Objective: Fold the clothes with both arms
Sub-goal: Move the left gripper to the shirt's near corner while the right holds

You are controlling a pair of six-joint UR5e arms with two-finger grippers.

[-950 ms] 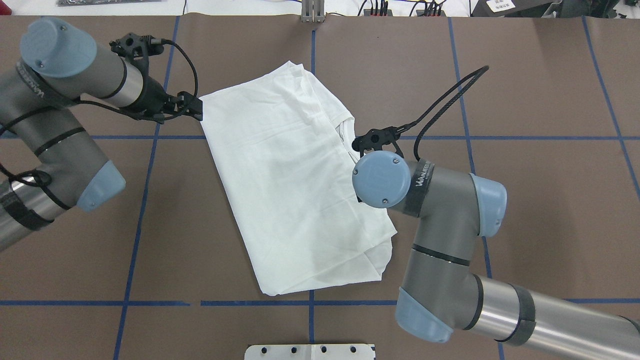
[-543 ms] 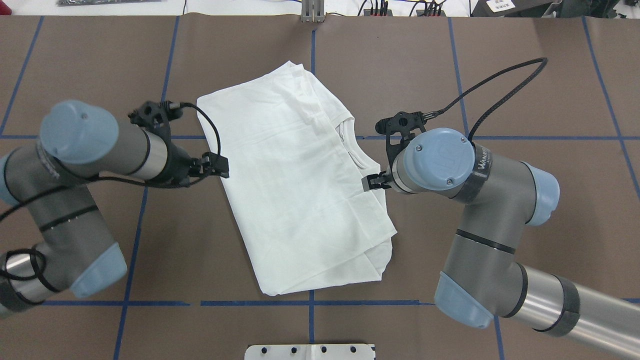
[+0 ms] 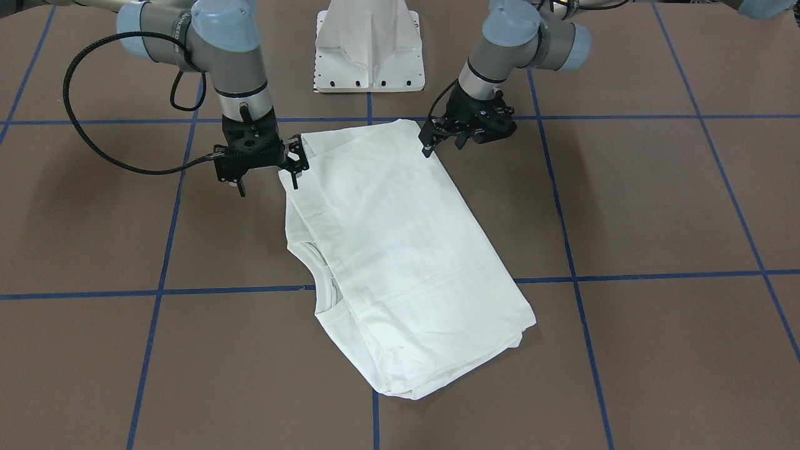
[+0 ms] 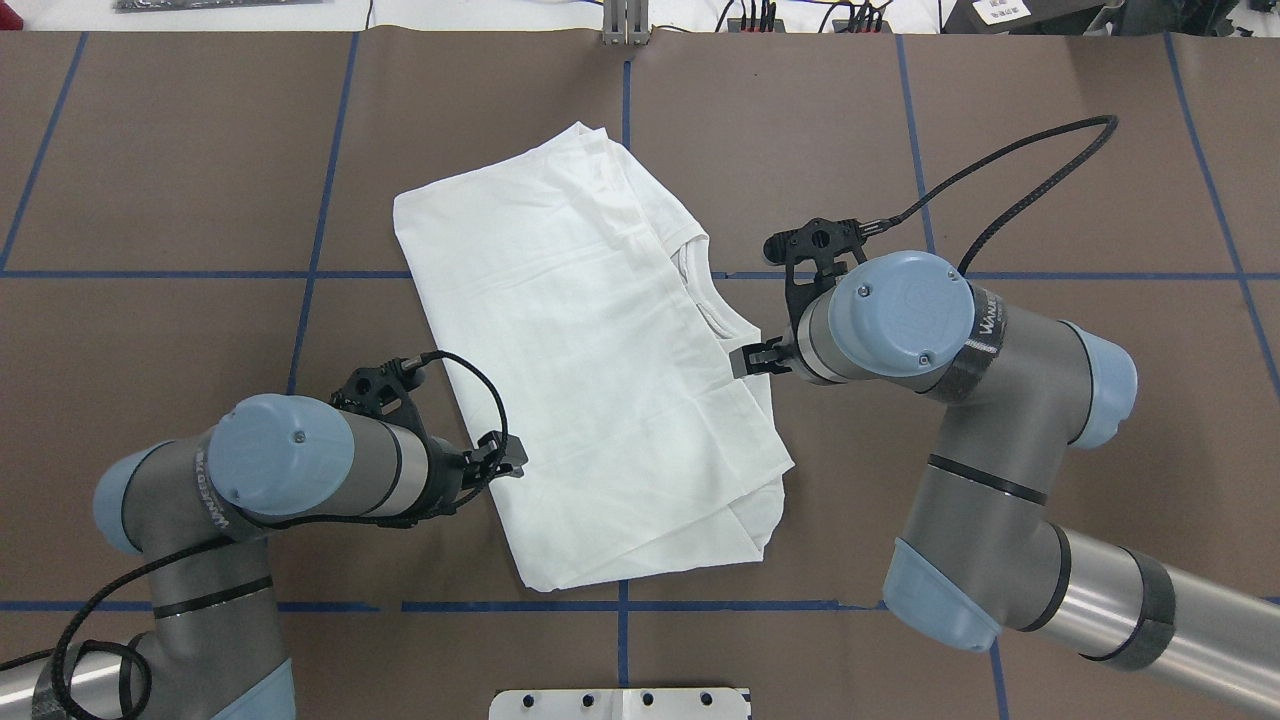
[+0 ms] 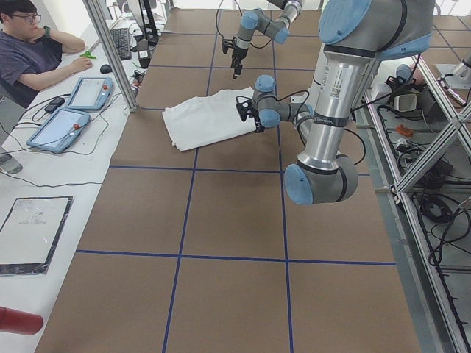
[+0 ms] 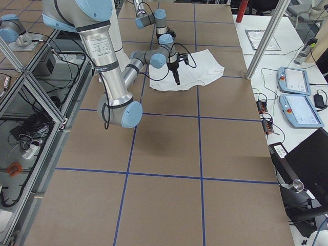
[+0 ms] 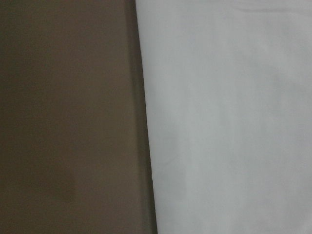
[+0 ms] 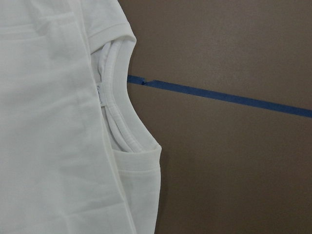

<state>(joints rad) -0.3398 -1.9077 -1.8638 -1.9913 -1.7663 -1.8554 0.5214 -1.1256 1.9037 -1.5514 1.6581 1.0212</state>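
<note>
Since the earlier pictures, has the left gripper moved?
Yes. The left gripper came toward the robot along the shirt's edge, crossing the far blue tape line.

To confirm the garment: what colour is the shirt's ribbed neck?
White; the neck shows best in the right wrist-mounted view.

Brown table [image 4: 150, 150] — folded white T-shirt [image 4: 590, 370]

LIGHT: bright, even, from above | SHADOW: soft pools on desk [image 3: 656, 206] beside right arm [image 3: 240, 75] and left arm [image 3: 494, 56]; thin dark band along shirt [image 7: 229, 122] edge, left wrist view | EXPOSURE: shirt near blown out overhead, folds faint | FOCUS: left wrist view dim, soft; right wrist view crisp | DISTORTION: side views wide-angle, frame posts [image 5: 110, 51] lean.
</note>
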